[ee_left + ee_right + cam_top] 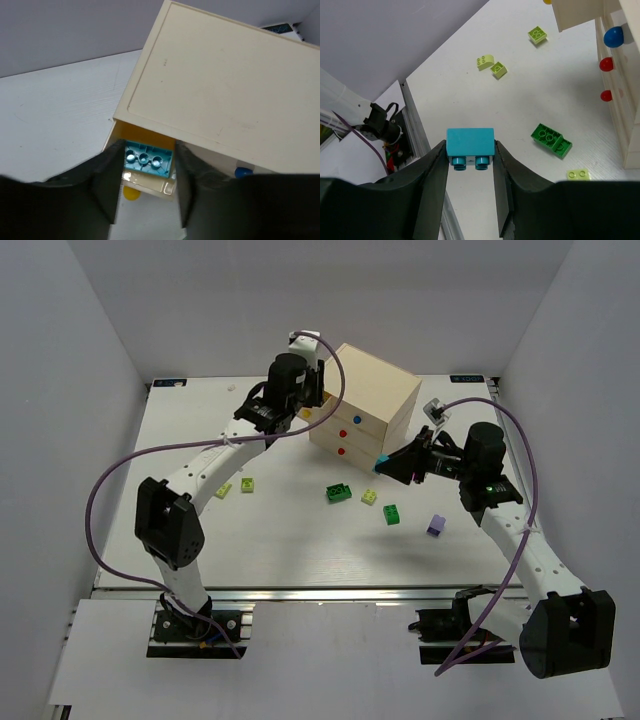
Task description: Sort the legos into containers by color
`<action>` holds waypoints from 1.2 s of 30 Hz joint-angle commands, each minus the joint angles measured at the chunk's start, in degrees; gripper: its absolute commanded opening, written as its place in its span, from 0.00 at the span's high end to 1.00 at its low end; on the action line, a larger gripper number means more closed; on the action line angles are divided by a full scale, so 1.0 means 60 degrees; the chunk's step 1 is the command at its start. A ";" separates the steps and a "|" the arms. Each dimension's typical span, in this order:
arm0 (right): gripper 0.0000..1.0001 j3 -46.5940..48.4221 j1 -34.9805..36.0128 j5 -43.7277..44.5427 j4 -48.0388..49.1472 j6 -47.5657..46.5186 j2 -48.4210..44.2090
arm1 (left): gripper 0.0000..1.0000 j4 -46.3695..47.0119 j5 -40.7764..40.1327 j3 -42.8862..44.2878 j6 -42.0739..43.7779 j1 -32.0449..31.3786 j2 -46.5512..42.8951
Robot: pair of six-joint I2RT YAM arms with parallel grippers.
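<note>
A cyan brick lies underside-up in the open top drawer of the cream chest. It sits straight ahead of the left gripper, whose jaws stand apart with one finger at each side of the brick. The drawer's yellow knob shows just below it. A second cyan brick is clamped between the fingers of the right gripper, held above the table. Ahead and to the right of that gripper lies a dark green brick, with lime bricks farther ahead. The chest's blue knob and red knobs are at its far right
</note>
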 commanded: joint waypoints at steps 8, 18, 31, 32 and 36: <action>1.00 0.1765 0.0619 -0.1008 -0.1188 -0.5021 0.0798 | 1.00 -0.1565 -0.0738 -0.1396 -0.1312 0.0260 -0.3204; 1.00 0.7574 0.2318 0.3485 -0.3412 -0.6332 0.5396 | 0.27 -0.1566 -0.2745 -0.6612 -0.1430 0.0540 -0.6838; 1.00 1.0428 0.3783 0.7283 -0.3184 -0.4397 0.7992 | 0.20 -0.1156 -0.2980 -0.7713 -0.0815 0.0540 -0.7865; 1.00 1.0472 0.3900 0.7415 -0.3111 -0.4412 0.8108 | 0.20 -0.1141 -0.2951 -0.7728 -0.0815 0.0540 -0.7967; 1.00 1.0648 0.3974 0.8381 -0.3081 -0.4456 0.8358 | 0.19 -0.1185 -0.2936 -0.7728 -0.0829 0.0540 -0.8041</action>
